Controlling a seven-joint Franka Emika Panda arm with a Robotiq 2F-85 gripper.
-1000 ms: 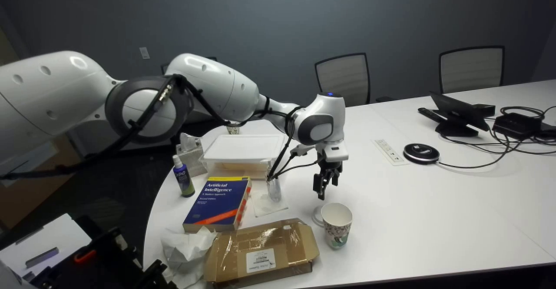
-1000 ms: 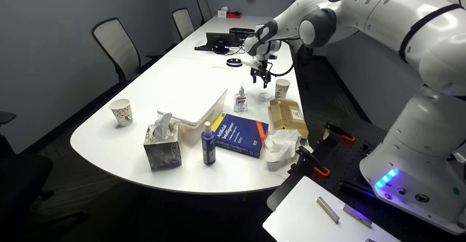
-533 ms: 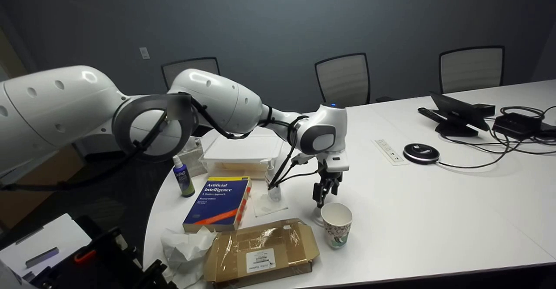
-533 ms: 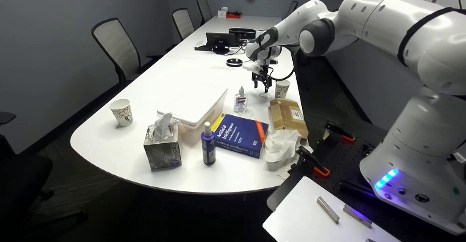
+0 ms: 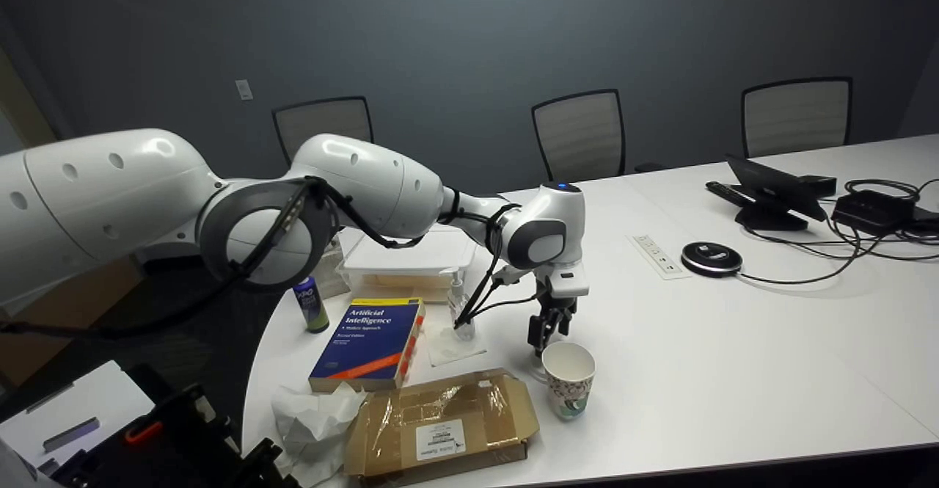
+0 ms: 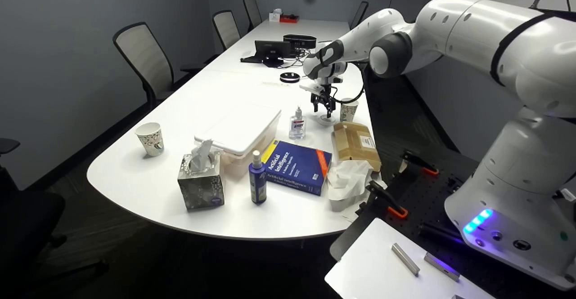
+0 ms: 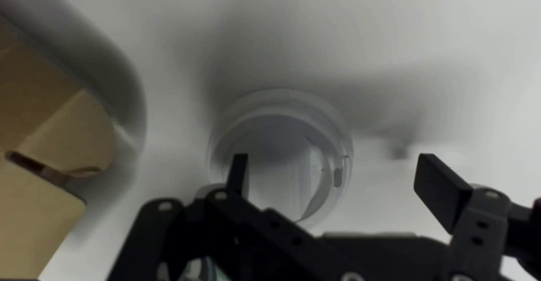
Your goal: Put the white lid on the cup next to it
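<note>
The white lid lies flat on the table beside the patterned paper cup, which stands upright with an open top. In an exterior view the lid is partly hidden behind the cup. My gripper is open and points down just above the lid; it also shows above it in an exterior view. In the wrist view the lid lies off-centre between the open fingers. The left finger overlaps its left part, and the right finger is clear of it. A bit of the cup shows below.
A brown cardboard box lies close to the lid and cup. A sanitizer bottle, a blue book, a lidded white box, a spray bottle and a tissue box stand around. Another patterned cup stands far off.
My gripper has moved down toward the lid, with the arm lowering behind it. The fingers stay open. The lid and cup have not moved.
</note>
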